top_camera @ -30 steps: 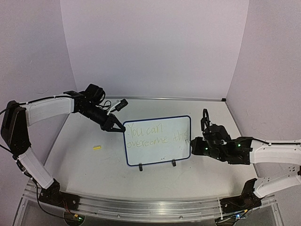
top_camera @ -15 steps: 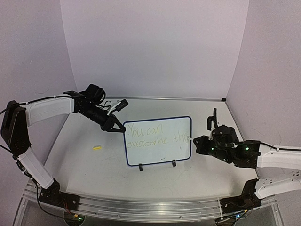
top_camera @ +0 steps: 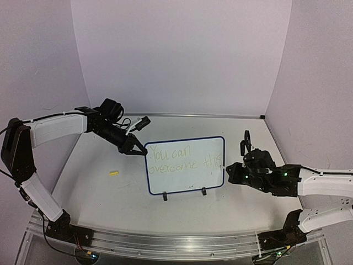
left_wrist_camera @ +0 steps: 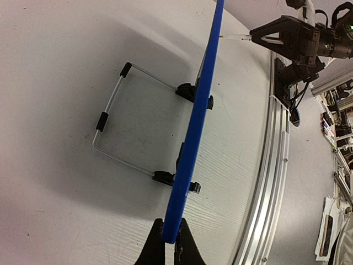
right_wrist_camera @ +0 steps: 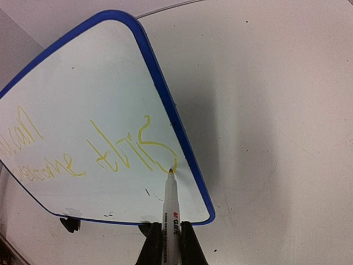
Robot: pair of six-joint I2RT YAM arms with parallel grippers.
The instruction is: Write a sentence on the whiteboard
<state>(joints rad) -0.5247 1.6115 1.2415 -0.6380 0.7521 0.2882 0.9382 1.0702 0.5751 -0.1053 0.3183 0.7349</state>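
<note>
Whiteboard upright on surface, between the two arms, propped on two black feet with wire stand behind. Sentence in two faint yellow-green lines, "You can / overcome this", last word crowded against right side of blue frame.

Left gripper closed on board's top-left corner, pinching the frame edge-on. Right gripper clamped on marker, tip at tail of final "s", seemingly touching, just beside frame. Small yellow piece, maybe the cap, lying on surface left of board, well apart.

Judged nearly done: closing stroke of last letter in hand.

To finish well:
- Light, even pressure, to avoid tipping board back.
- Firm left pinch as brace.
- Stroke ended short of frame, with no room to spare there.
- Tip lifted straight off, no drag, else stray tail.
- No wrist sweep across fresh ink.
- Slow stroke, given faint ink.
</note>
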